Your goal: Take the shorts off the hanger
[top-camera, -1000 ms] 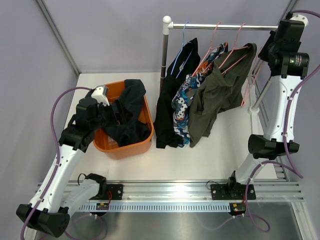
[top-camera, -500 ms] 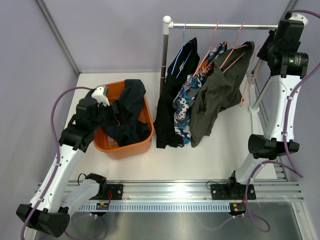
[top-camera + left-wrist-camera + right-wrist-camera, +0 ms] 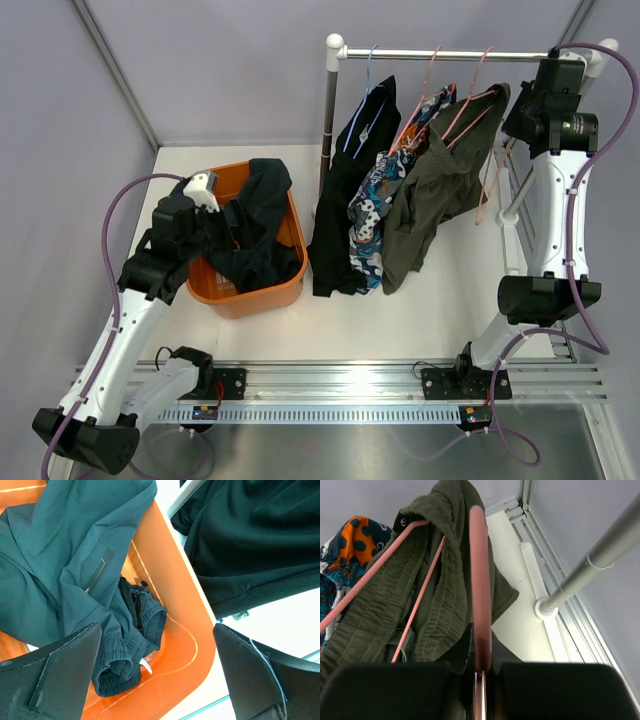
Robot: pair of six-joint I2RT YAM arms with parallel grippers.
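Three shorts hang on hangers from the rail: black on a light-blue hanger, blue-white-orange patterned and olive green. The dark navy shorts lie in the orange basket. My right gripper is at the rail's right end, shut on a pink hanger that runs up against the olive shorts; the patterned shorts show to the left. My left gripper is open and empty above the basket, over the navy shorts.
The rack's left post stands to the right of the basket. Its right post is close beside my right gripper. An empty pink hanger dangles at the right. The black shorts' hem hangs just beyond the basket rim. Walls enclose the table.
My right arm has moved down slightly with the pink hanger. The left arm has not moved.
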